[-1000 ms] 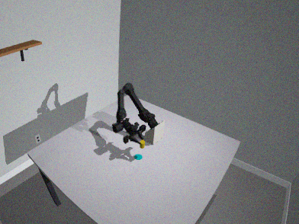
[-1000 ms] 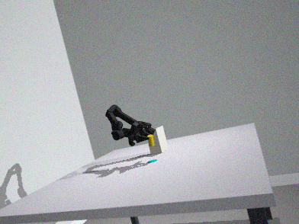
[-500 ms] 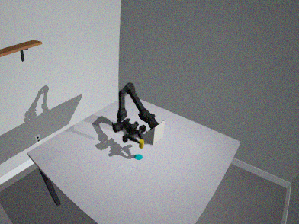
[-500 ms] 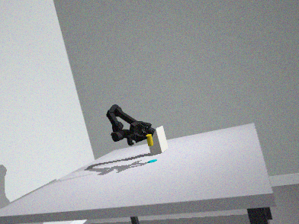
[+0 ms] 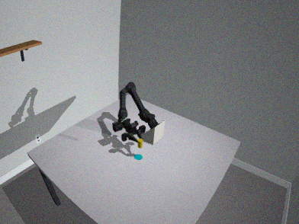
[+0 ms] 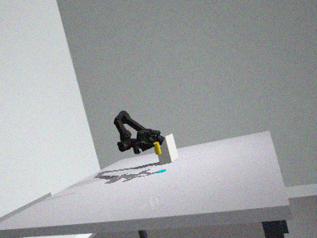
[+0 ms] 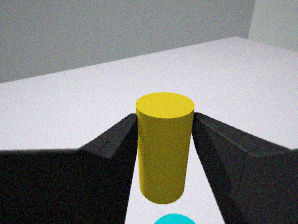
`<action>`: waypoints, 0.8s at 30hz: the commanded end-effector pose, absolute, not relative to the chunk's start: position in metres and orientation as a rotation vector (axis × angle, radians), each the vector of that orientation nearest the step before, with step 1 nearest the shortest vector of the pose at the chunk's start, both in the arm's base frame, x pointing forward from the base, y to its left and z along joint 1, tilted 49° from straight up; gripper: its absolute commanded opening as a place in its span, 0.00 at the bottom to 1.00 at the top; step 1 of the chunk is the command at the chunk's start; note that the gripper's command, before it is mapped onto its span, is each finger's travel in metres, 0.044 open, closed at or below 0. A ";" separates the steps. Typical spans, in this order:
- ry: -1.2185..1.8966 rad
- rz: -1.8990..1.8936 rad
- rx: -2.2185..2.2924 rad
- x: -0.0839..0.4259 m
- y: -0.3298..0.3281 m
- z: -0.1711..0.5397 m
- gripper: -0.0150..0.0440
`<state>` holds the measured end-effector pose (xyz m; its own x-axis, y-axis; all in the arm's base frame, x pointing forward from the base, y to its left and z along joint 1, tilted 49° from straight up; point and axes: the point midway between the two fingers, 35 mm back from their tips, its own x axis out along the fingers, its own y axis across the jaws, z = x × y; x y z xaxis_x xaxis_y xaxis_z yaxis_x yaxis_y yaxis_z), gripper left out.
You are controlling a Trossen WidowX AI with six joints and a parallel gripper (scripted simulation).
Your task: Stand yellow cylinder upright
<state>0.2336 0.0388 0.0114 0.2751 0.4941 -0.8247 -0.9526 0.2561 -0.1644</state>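
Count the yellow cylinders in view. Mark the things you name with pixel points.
1: the yellow cylinder (image 5: 140,143) (image 6: 157,148) (image 7: 164,150), between the fingers of the hand (image 5: 139,142) (image 6: 157,146) (image 7: 164,120), raised above the table. Others could be hidden behind the white block (image 5: 159,132) (image 6: 171,149).

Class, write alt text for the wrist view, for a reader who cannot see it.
A yellow cylinder, roughly upright, is held between two black gripper fingers. Below it, a cyan circle, cut off by the frame, marks a pale tabletop.
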 end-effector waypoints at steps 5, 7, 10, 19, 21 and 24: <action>0.660 1.109 -0.778 0.233 0.039 0.016 0.43; 0.643 1.107 -0.782 0.233 0.039 0.017 0.43; 0.617 1.103 -0.788 0.234 0.039 0.019 0.43; 0.587 1.098 -0.796 0.234 0.038 0.021 0.43; 0.587 1.098 -0.796 0.234 0.038 0.021 0.43; 0.587 1.098 -0.796 0.234 0.038 0.021 0.43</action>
